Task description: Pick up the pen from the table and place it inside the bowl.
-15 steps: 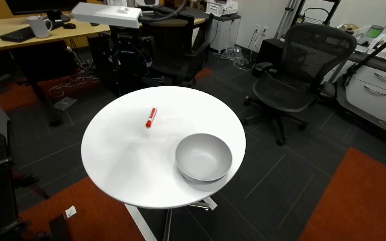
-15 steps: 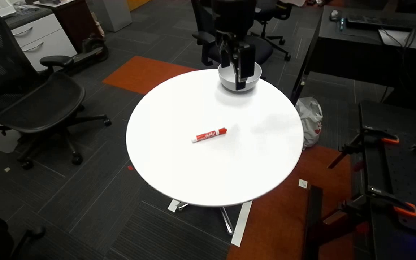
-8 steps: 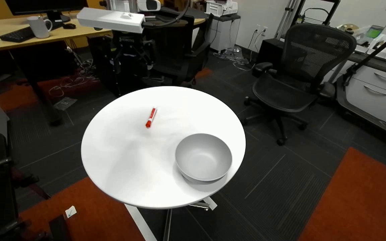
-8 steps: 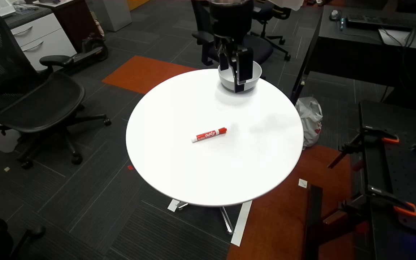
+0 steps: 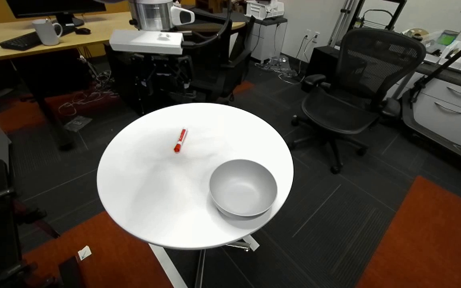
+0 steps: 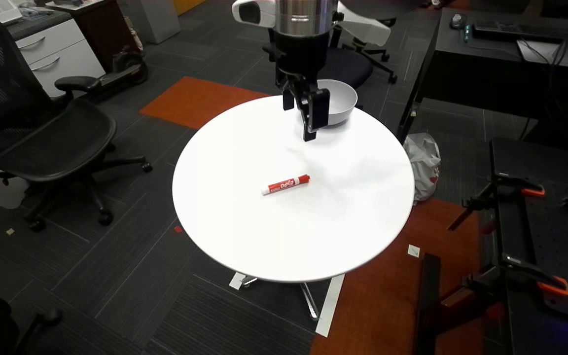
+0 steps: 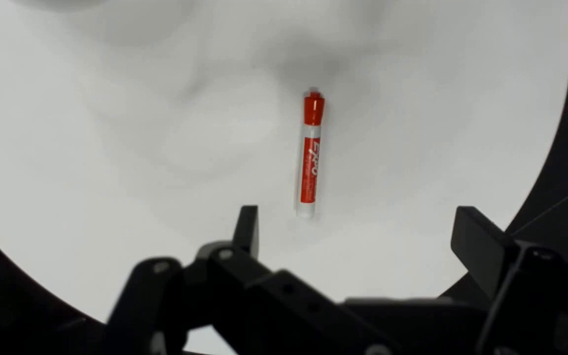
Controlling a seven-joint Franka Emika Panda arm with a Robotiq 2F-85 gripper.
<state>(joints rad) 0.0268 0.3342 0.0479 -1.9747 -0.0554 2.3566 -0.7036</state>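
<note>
Wrist view – the pen [image 7: 310, 165] lies ahead of and below the wide-spread gripper [image 7: 355, 222], which holds nothing – long axis nearly square to the closing line

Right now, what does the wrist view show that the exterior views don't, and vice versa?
Only wrist: a look down over the open gripper, the pen lined up with its gap, near the middle of that picture.
Only exterior: the whole bowl and a mug, in an exterior view; office chairs in both exterior views.
Both: gripper, pen, table.
</note>
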